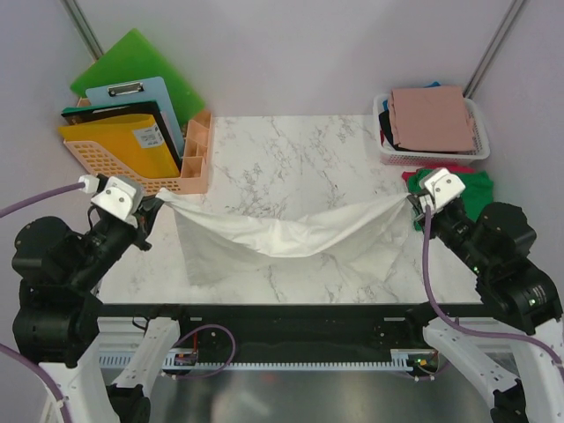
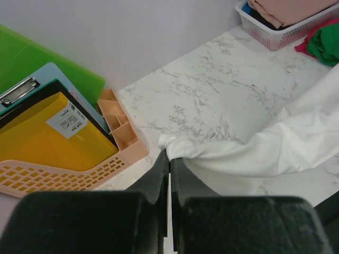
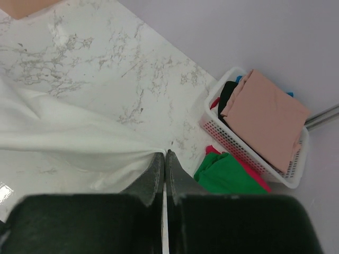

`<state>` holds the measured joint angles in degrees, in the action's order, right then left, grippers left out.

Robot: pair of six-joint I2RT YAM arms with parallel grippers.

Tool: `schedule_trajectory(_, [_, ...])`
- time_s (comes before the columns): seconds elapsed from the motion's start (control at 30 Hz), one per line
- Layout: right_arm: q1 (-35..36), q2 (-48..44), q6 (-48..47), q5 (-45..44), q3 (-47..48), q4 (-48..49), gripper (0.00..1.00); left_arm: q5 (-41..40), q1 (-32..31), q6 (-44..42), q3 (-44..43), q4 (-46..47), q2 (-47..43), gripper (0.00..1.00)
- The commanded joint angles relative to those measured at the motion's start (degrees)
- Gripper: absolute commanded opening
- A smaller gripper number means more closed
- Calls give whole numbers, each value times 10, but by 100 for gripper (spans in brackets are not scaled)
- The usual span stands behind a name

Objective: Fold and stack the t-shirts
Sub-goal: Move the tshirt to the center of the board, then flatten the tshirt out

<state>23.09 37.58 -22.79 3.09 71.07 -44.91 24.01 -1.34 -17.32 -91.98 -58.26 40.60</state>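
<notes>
Black fingers (image 2: 159, 174) of the left hand (image 2: 169, 156) fill the bottom of its wrist view, pressed together with only a slit between them, pinching a bunched corner of the white shirt (image 1: 291, 238). The right hand (image 3: 165, 154) is closed just as tightly on the opposite corner.

From above, the shirt hangs stretched between the two hands across the near half of the tabletop (image 1: 291, 150). Its top edge sags in the middle, and its lower part drapes down onto the marble. The left corner is held beside the peach tray (image 1: 196, 150), the right corner beside the green shirt (image 1: 476, 187).

That green shirt lies crumpled on the tabletop at the right edge, just in front of the basket (image 1: 483, 141), with a red one (image 1: 412, 176) showing at its far-left side. The basket sits in the far right corner. A folded pink shirt (image 1: 432, 119) lies on top of its contents, with bits of black (image 3: 228, 95) and blue cloth peeking out beneath it.

At the far left, the tray holds a yellow folder (image 1: 115, 145) and a blue clipboard (image 1: 145, 92). A green board (image 1: 132, 57) leans behind them against the wall.
</notes>
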Motion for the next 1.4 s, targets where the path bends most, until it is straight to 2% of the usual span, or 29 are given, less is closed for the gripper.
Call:
schedule_trajectory(0.0, [-16, -37, -2, 15, 43, 9, 0, -9, 3, -18, -9, 31, -32, 2])
schedule_trajectory(0.13, [-31, -46, 18, 60, 61, 2, 0, -5, 4, -16, -26, 10, -55, 2])
schedule_trajectory(0.33, [-39, -36, 24, 82, 98, -11, 0, 3, 13, -13, -67, -18, -73, 2])
schedule_trajectory(0.53, [-20, -8, -7, 26, 61, 30, 0, -6, 13, -5, -80, -3, -23, 2])
schedule_trajectory(0.7, [-16, 42, -34, 24, 4, 75, 0, 10, 13, 9, -7, 48, 36, 2])
schedule_trajectory(0.83, [-17, 78, -37, 24, -76, 154, 0, 15, 13, 8, 59, 91, 75, 2])
schedule_trajectory(1.03, [-17, 207, -39, 11, -156, 288, 0, 13, 13, -13, 153, 134, 129, 2])
schedule_trajectory(1.23, [-17, 345, -33, -27, -182, 429, 0, -39, 13, -31, 253, 228, 135, 2])
schedule_trajectory(1.37, [-17, 436, -40, -80, -153, 470, 0, -61, 13, -25, 285, 254, 150, 2])
